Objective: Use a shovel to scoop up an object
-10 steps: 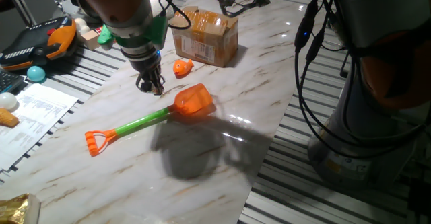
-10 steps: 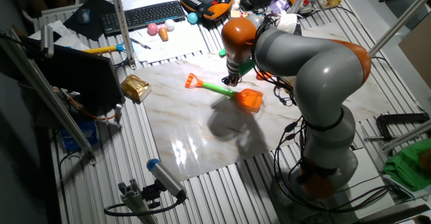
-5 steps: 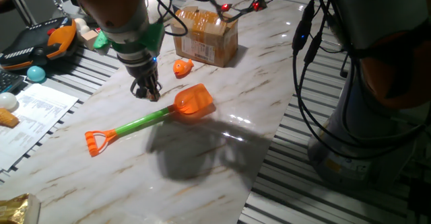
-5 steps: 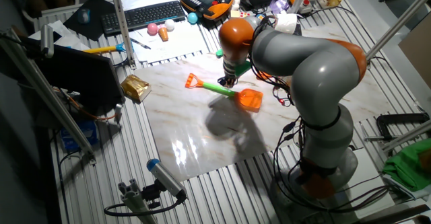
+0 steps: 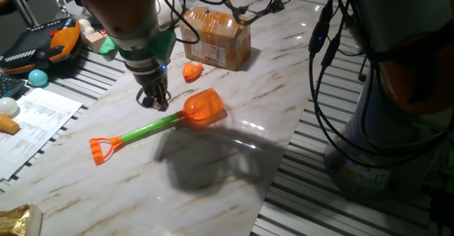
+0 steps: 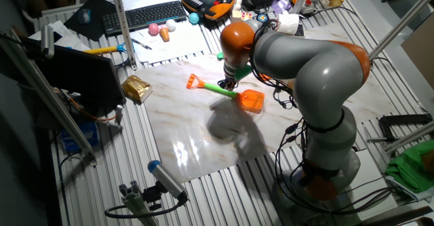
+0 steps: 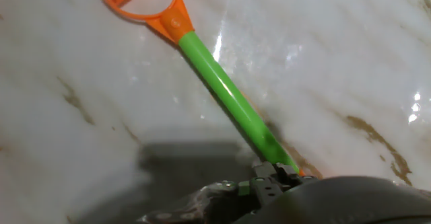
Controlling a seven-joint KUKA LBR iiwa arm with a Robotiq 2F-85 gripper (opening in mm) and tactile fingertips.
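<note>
The gripper [image 5: 154, 101] hangs just above the marble board [image 5: 234, 144], fingers drawn close together with nothing between them, beside the shovel [image 5: 159, 126] near where green shaft meets orange blade. The shovel lies flat, untouched. The object [image 5: 192, 70] rests beside the cardboard box [image 5: 216, 36], apart from the blade.

The gripper [image 5: 154, 101] now sits farther from the cardboard box [image 5: 216, 36] than a second ago, shifted toward the shovel [image 5: 157, 127] and hanging just above its green shaft near the orange blade.
</note>
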